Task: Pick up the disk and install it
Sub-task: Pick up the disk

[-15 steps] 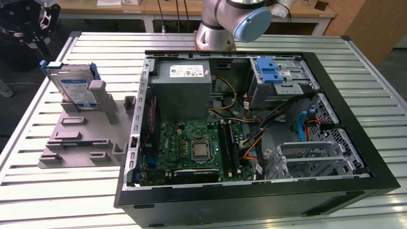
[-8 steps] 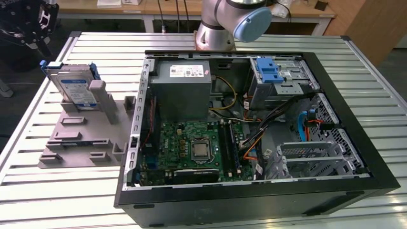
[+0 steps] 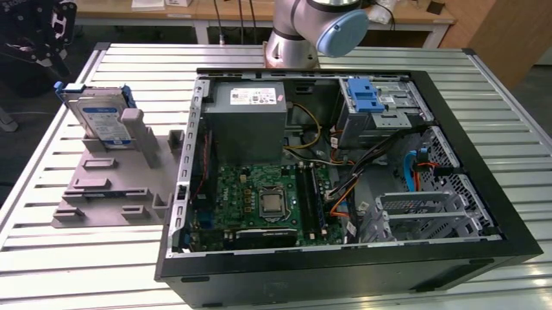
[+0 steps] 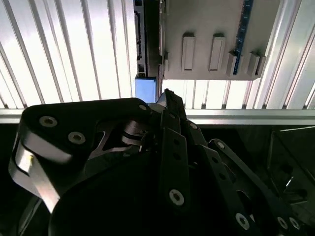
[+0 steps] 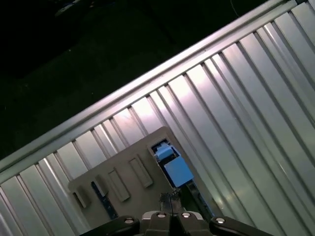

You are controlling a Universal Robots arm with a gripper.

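While its fingertips meet with nothing between them in the first wrist view, the gripper [image 5: 170, 197] hangs over the slatted table [image 5: 256, 98], the disk [image 5: 173, 166] just beyond its tips. At the exterior view's upper left, the disk stands tilted in a grey holder [image 3: 112, 187], beside the open computer case [image 3: 345, 161].

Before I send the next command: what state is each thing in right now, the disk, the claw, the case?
disk: standing on edge in the grey holder, not gripped.
claw: shut, holding nothing, apart from the disk.
computer case: lying flat, side open, inside exposed.
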